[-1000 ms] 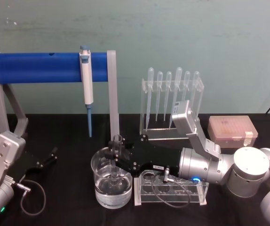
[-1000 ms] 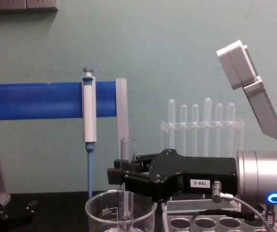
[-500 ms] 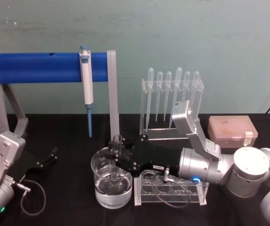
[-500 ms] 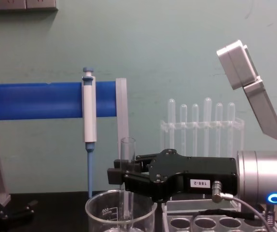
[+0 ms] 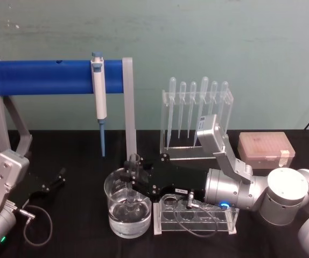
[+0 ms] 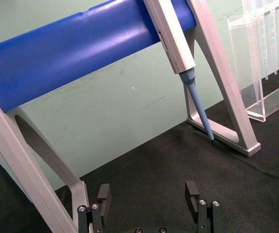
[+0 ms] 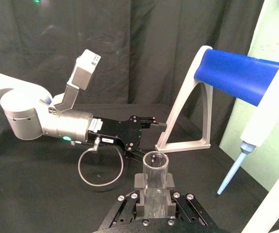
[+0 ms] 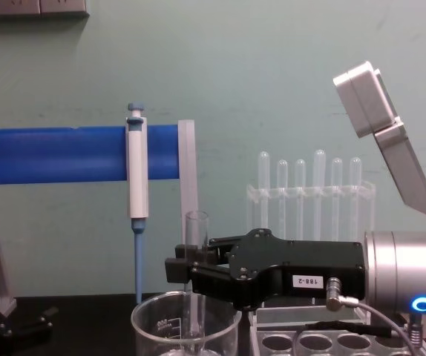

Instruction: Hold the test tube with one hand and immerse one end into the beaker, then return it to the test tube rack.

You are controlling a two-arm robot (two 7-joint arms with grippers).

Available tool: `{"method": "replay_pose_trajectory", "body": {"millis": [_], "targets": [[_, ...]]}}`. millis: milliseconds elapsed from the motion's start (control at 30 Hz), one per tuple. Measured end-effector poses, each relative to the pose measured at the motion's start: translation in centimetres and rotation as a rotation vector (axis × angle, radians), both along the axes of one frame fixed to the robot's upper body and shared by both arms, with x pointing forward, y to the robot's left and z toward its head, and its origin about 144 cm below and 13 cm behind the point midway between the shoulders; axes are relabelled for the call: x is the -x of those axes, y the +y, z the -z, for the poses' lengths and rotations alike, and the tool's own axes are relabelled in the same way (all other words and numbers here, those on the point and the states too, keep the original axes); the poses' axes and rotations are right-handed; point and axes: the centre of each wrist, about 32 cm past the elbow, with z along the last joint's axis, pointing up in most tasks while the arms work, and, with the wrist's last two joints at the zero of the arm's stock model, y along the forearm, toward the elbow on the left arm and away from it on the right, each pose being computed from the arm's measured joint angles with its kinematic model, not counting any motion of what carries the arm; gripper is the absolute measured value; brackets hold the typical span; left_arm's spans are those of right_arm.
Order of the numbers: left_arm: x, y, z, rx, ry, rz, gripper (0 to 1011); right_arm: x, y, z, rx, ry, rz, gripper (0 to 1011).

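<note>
The test tube (image 5: 133, 177) stands upright with its rounded end down inside the beaker (image 5: 113, 213), which holds clear liquid. My right gripper (image 5: 131, 177) reaches in from the right and is shut on the test tube just below its open mouth. From the chest, the test tube (image 8: 196, 230) rises above the beaker rim (image 8: 153, 312), with the right gripper (image 8: 188, 269) clamped on it. In the right wrist view the test tube (image 7: 155, 182) sits between the jaws. My left gripper (image 5: 60, 177) hangs open at the left above the black table; it is open too in its own view (image 6: 149, 199).
A clear rack with round holes (image 5: 219, 224) sits under my right wrist. Behind stand a blue-barred stand (image 5: 57, 76) with a hanging white-and-blue pipette (image 5: 99, 102), a rack of plastic pipettes (image 5: 197, 110), and a tip box (image 5: 265, 150) at the right.
</note>
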Motion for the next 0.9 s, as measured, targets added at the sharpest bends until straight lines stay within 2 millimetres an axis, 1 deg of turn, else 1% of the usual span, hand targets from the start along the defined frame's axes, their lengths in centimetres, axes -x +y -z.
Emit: {"method": "replay_pose_trajectory", "body": {"millis": [900], "targets": [[0.00, 0.00, 0.00, 0.000, 0.000, 0.000, 1000, 0.00, 0.00, 0.00, 0.000, 0.000, 0.000, 227]]}}
